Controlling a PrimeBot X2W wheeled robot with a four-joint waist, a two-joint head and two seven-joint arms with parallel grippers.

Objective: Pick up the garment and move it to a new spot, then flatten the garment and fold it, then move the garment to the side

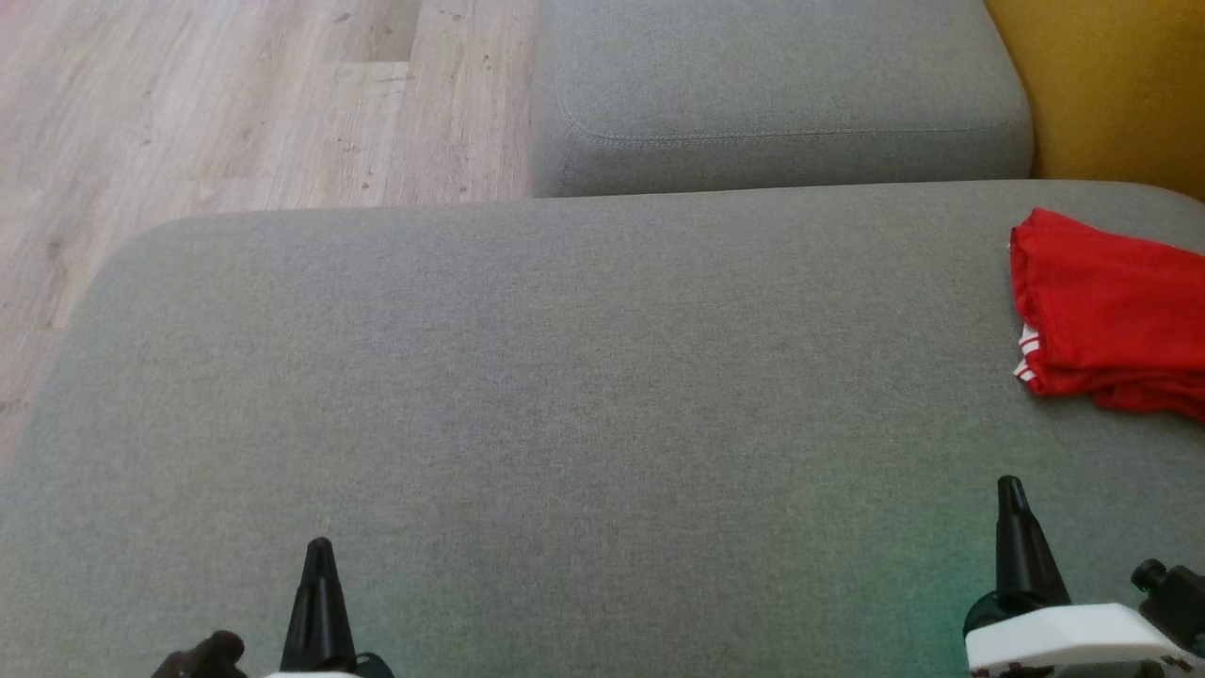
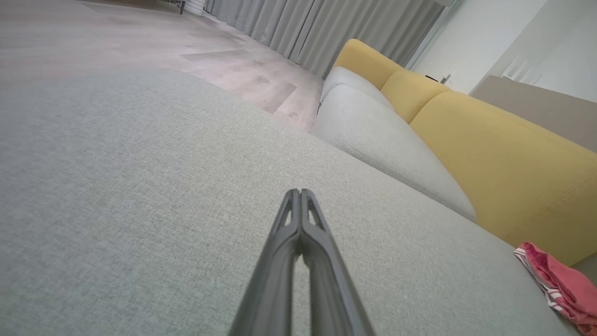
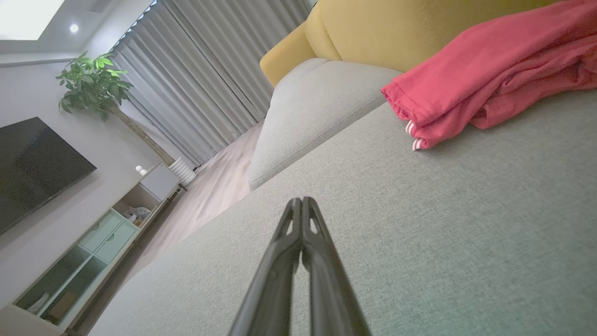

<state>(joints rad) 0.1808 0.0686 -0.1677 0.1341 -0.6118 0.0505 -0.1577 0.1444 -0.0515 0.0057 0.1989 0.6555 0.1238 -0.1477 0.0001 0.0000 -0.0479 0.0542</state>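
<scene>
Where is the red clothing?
In the head view the red garment lies folded at the far right of the grey cushion, near the yellow backrest, ahead of the right pincer.

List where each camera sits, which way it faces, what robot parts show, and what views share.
Head view: on the head, looking down at the seat; left gripper lower left, right gripper lower right.
Left wrist view: on that wrist, facing along shut fingers across the seat toward the backrest.
Right wrist view: on that wrist, facing along shut fingers toward the garment.
Shared: all three show the garment and seat.
</scene>
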